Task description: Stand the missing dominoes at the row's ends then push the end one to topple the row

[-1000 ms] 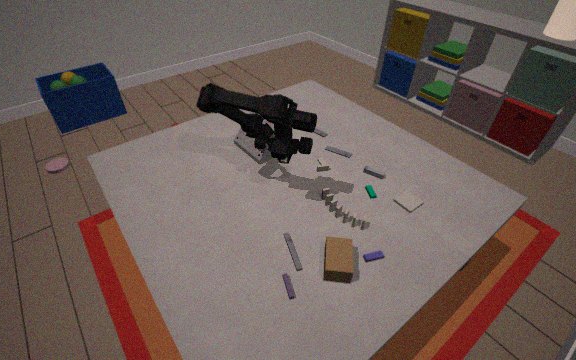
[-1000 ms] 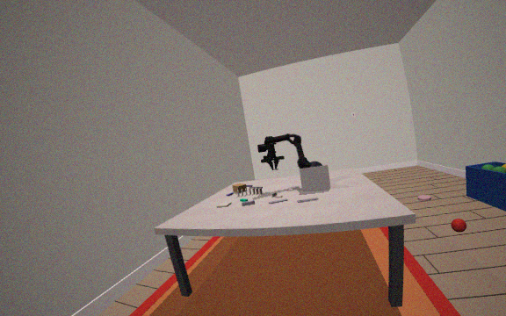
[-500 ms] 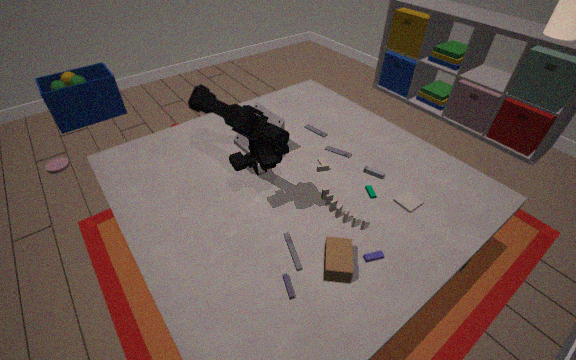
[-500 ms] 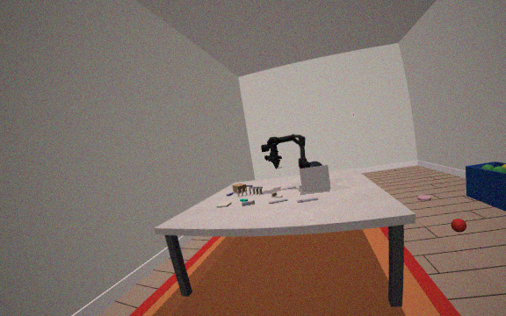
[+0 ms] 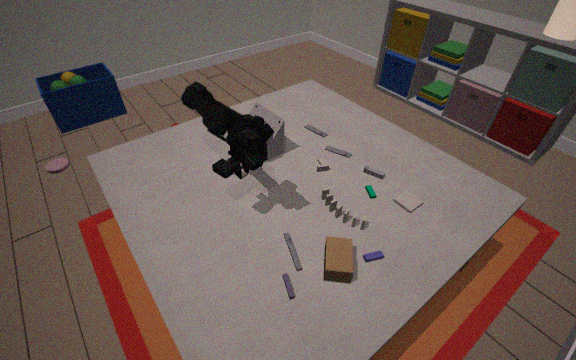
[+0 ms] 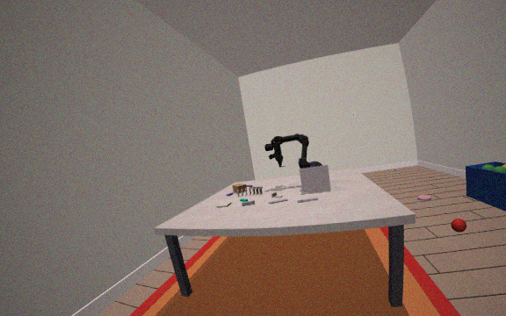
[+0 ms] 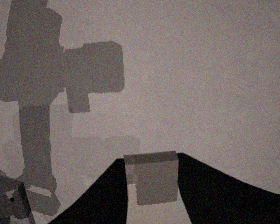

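Observation:
My gripper (image 5: pixel 241 173) (image 6: pixel 281 165) (image 7: pixel 150 164) is shut on a grey domino (image 7: pixel 157 186) and holds it high above the table, left of the standing row in the top view. The fingers grip it by its two sides. The row of standing dominoes (image 5: pixel 338 212) (image 6: pixel 256 190) runs in a slight curve from near the table's middle towards the brown box. A small grey piece (image 5: pixel 323 169) (image 6: pixel 274 195) lies beyond the row's arm-side end, with a thin piece by it; its exact shape is too small to tell.
A brown box (image 5: pixel 339 254) (image 6: pixel 239 189) stands near the row's far end. A green block (image 5: pixel 370 191), a pale tile (image 5: pixel 408 201), purple blocks (image 5: pixel 373 256) (image 5: pixel 288 286) and several grey bars (image 5: pixel 292 251) (image 5: pixel 338 151) (image 5: pixel 374 172) lie around the row.

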You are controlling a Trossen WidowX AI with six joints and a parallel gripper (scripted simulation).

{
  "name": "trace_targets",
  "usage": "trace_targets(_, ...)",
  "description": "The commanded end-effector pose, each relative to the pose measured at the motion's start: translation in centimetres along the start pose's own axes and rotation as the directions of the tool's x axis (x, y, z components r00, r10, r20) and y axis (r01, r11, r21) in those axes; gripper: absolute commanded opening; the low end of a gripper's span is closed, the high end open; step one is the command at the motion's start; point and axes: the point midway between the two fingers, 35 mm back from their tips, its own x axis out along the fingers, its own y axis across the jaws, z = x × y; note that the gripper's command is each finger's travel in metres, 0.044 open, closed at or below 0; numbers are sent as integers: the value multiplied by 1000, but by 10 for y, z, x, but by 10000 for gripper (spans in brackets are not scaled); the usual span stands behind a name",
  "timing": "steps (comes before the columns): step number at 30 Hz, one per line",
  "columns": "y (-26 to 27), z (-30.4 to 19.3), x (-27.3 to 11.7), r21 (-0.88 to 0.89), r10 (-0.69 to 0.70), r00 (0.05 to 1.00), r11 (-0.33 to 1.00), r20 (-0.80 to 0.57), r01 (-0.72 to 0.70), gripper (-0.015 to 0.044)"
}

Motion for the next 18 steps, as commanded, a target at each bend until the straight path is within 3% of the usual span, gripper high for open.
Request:
trace_targets(1,4,-4,7,4,57,998,998,7,-57,107)
trace_targets(18,32,-8,40,18,375,913,924,163,-382,107)
